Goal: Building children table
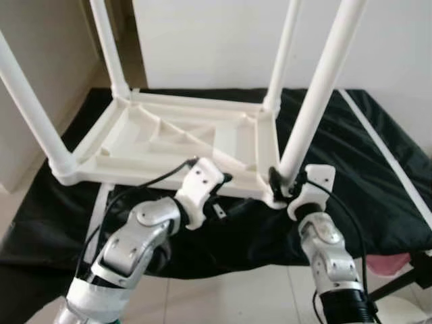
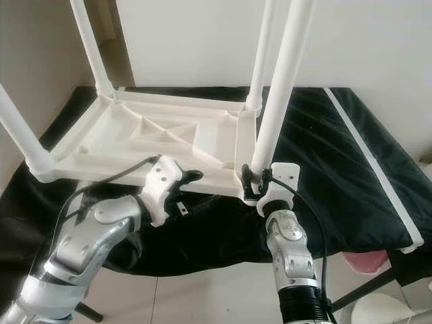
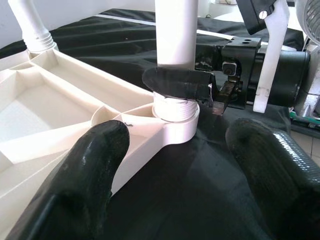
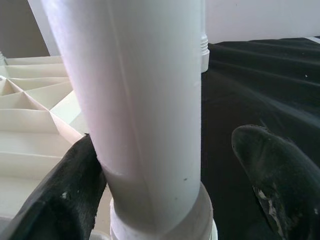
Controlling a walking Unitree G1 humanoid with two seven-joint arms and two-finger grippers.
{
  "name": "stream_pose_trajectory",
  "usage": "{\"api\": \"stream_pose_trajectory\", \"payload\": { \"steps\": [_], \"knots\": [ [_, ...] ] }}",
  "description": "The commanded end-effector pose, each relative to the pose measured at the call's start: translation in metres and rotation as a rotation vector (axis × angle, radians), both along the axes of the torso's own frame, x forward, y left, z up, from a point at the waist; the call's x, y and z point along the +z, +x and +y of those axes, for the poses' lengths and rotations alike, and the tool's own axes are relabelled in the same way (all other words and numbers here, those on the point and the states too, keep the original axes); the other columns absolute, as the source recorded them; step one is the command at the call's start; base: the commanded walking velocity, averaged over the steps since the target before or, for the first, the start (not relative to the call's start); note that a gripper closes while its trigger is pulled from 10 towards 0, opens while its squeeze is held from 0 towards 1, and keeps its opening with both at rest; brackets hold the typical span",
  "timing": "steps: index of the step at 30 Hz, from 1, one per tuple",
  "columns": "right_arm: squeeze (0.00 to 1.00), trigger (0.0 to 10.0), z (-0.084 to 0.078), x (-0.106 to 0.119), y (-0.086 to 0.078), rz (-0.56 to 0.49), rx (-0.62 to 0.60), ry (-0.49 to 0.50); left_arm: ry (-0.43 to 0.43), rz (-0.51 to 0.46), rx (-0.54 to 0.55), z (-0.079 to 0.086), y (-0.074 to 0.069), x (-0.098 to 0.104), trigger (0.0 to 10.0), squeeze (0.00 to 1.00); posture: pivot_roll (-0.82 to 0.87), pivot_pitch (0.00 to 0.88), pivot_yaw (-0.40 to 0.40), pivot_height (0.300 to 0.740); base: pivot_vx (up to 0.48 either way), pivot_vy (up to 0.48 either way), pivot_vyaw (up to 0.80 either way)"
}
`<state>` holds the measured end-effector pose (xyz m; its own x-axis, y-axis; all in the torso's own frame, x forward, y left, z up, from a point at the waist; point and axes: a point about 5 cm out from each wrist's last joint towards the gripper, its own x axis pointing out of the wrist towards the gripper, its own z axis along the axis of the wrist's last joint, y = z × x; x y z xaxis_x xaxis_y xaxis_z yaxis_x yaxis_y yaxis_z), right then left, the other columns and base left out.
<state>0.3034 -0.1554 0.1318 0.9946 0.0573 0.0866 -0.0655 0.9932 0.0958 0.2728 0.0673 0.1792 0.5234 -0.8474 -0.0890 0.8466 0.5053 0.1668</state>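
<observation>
Two tools [image 1: 282, 181] [image 3: 170, 150] flanking table leg [image 1: 317, 101]

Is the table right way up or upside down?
Upside down: the tabletop lies ribbed-side-up on the black cloth, legs pointing upward.

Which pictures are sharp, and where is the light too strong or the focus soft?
Both eye views are soft and slightly hazy; the white wall behind looks washed out. Left wrist view: the table leg is sharp, the near fingers blurred. Right wrist view: the same leg is overexposed, and its fingers are out of focus.
</observation>
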Motion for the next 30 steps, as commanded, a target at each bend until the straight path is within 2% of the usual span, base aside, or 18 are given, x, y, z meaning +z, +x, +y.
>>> {"api": "stream_pose_trajectory", "payload": {
  "steps": [1,26,27,29,30],
  "knots": [
    [1.00,10.0,-0.001,0.003,0.000,-0.019,0.012,0.006,0.015,-0.013,-0.006,-0.001,0.001,0.000,10.0,0.00,-0.04,0.000,-0.011,0.740,0.000,0.000,0.00],
    [1.00,10.0,-0.003,0.004,0.000,-0.027,0.053,-0.010,0.011,-0.020,-0.014,-0.001,0.001,-0.002,10.0,0.00,-0.04,0.000,-0.016,0.740,0.000,0.000,0.00],
    [0.18,10.0,-0.005,0.003,-0.001,-0.023,0.062,-0.015,0.015,-0.007,-0.022,0.000,-0.001,-0.005,10.0,0.00,-0.04,0.000,-0.017,0.740,0.000,0.000,0.00],
    [0.18,10.0,-0.006,0.002,-0.002,-0.020,0.069,-0.017,0.019,0.002,-0.028,0.001,-0.003,-0.007,10.0,0.00,-0.04,0.000,-0.017,0.740,0.000,0.000,0.00],
    [0.00,10.0,-0.007,0.001,-0.003,-0.020,0.087,-0.018,0.035,0.011,-0.043,0.002,-0.004,-0.011,10.0,0.00,-0.04,0.000,-0.017,0.740,0.000,0.000,0.00]
  ]
}}
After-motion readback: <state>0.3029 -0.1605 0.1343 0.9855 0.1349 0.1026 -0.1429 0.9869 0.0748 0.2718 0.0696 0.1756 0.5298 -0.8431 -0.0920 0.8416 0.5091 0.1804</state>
